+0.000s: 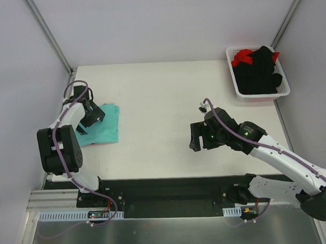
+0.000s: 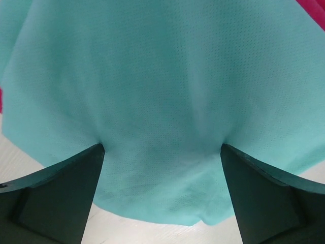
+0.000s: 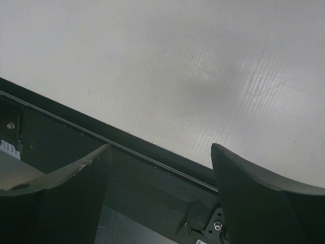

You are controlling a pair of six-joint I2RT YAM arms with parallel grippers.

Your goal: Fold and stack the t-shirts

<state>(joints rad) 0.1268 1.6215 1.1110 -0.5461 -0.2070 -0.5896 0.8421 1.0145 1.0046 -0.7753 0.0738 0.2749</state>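
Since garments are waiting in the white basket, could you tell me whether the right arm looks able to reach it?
Probably yes: the right gripper is open and empty, and only bare table lies between it and the basket.

Plain teal t-shirt (image 2: 162, 86), magenta-pink t-shirt (image 2: 318, 8), black garments (image 1: 260, 73), red garment (image 1: 242, 56), white basket (image 1: 232, 69).

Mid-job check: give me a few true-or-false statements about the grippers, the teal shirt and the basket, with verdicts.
1. The left gripper is over the teal shirt, fingers apart. True.
2. The right gripper holds a black garment. False: it is open and empty above the table.
3. The basket holds black and red garments. True.
4. The basket sits at the table's near left corner. False: it is at the far right corner.
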